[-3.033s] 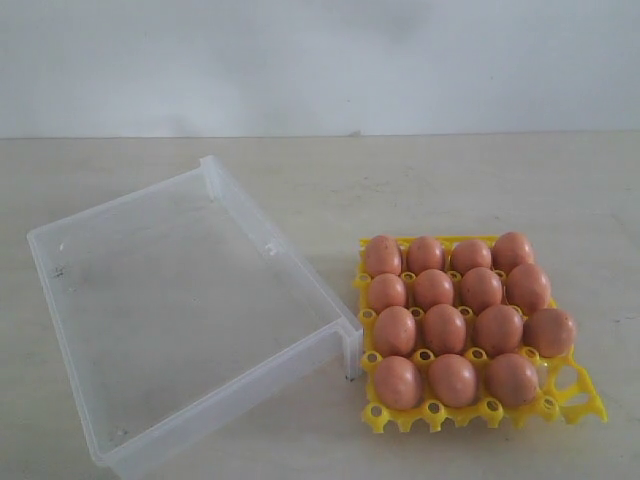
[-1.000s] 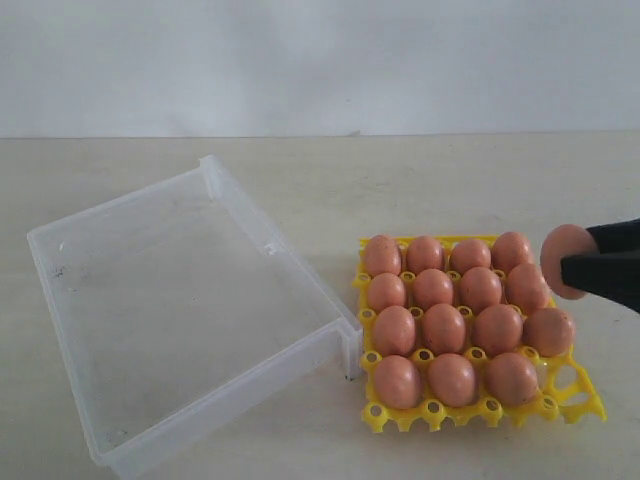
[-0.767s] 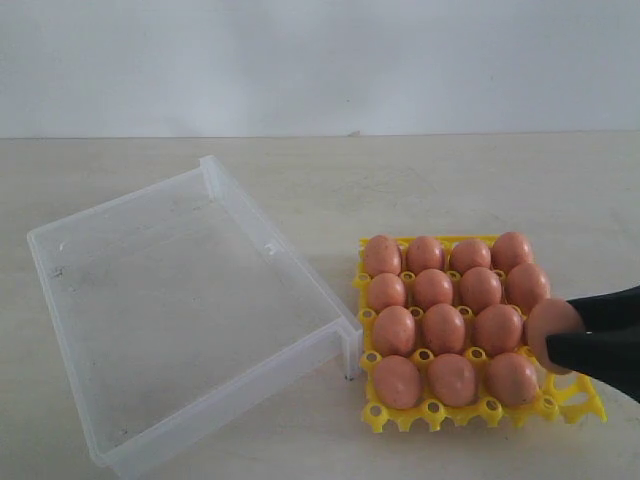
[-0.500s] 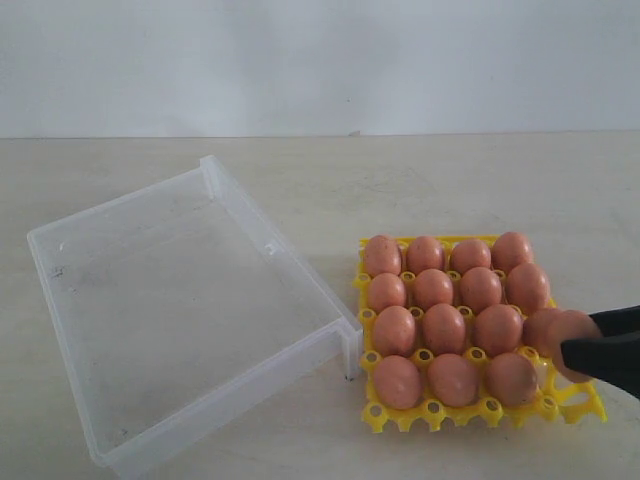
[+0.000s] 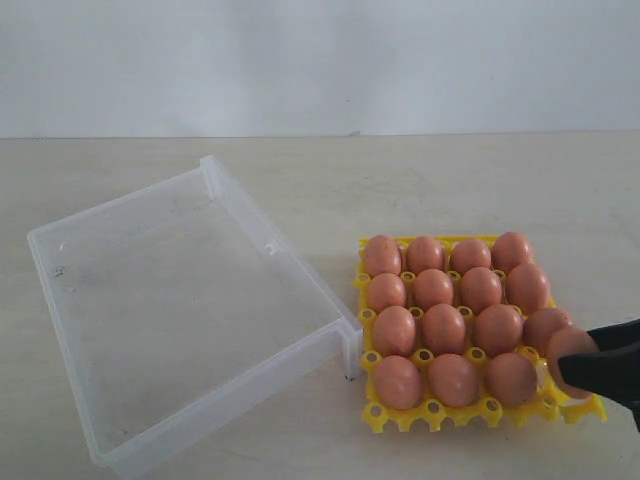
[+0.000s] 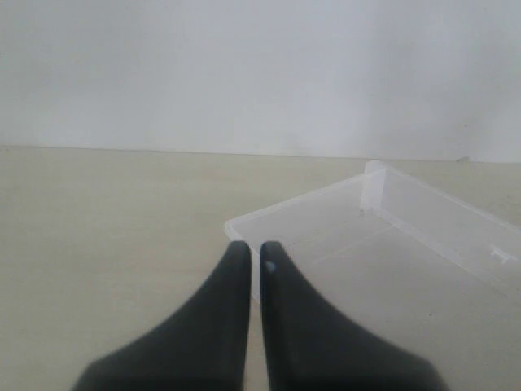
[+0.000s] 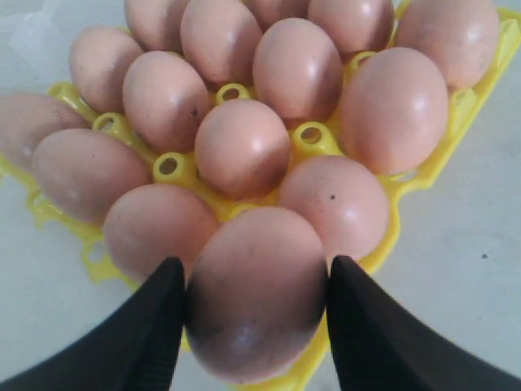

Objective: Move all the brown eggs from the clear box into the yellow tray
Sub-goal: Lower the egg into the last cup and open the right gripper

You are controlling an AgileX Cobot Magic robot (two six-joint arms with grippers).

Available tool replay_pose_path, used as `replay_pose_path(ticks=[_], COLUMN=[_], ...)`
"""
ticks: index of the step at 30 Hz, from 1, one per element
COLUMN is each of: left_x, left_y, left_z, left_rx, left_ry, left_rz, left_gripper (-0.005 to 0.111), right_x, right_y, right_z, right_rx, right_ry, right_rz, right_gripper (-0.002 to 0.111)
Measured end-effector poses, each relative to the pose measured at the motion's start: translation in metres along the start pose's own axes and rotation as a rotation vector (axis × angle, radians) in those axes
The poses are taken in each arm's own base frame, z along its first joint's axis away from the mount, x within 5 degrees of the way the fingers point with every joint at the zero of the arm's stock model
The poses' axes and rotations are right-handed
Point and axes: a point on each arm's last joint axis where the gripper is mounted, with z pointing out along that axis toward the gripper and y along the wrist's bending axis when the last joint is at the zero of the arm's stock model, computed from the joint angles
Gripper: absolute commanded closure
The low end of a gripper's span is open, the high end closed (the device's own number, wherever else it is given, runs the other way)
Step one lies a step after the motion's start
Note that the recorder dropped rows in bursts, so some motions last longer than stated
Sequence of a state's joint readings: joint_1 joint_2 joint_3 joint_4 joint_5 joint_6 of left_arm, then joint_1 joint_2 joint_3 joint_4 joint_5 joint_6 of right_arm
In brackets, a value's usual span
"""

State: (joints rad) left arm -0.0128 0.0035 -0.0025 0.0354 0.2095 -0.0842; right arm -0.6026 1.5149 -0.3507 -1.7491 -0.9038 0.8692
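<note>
The yellow tray (image 5: 436,411) lies on the right of the table with several brown eggs (image 5: 443,328) seated in its cells. My right gripper (image 5: 573,362) reaches in from the right edge and is shut on one more brown egg (image 5: 566,349), low over the tray's front right corner. In the right wrist view this egg (image 7: 256,293) sits between the black fingertips (image 7: 167,281), right above the yellow tray (image 7: 470,124). The clear box (image 5: 268,240) on the left holds no eggs. My left gripper (image 6: 253,248) is shut on nothing, held high off the table, away from the clear box (image 6: 423,204).
The pale table (image 5: 450,180) runs back to a white wall (image 5: 320,60). The box's near right corner (image 5: 349,350) stands close to the tray's left edge.
My right gripper came in from the right with an egg, then moved down and toward the tray's front right corner. The box, the tray and its eggs stayed put.
</note>
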Motion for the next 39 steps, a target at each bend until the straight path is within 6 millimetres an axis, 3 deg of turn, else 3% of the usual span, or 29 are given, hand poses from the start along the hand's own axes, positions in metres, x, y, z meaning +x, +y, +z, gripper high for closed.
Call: replay_pose_path(ticks=[6,16,18,25,28,39], left_x=[0.000,0.000,0.000,0.000,0.000,0.000], left_y=[0.000,0.000,0.000,0.000,0.000,0.000], left_z=[0.000,0.000,0.000,0.000,0.000,0.000], left_rx=[0.000,0.000,0.000,0.000,0.000,0.000], left_ry=[0.000,0.000,0.000,0.000,0.000,0.000], left_rz=[0.000,0.000,0.000,0.000,0.000,0.000], left_gripper=[0.103,0.103,0.103,0.103,0.103,0.103], right_x=[0.000,0.003,0.003,0.002,0.002,-0.002], right_y=[0.005,0.003,0.003,0.003,0.004,0.007], right_z=[0.011,0.013,0.013,0.013,0.013,0.013], right_rx=[-0.031,0.001,0.002,0.000,-0.004,-0.035], right_ry=[0.047,0.084,0.084,0.080,0.077,0.037], right_rz=[-0.061,-0.064,-0.037,0.001,0.004,0.014], right_gripper=[0.108,0.107,0.100,0.060,0.055,0.055])
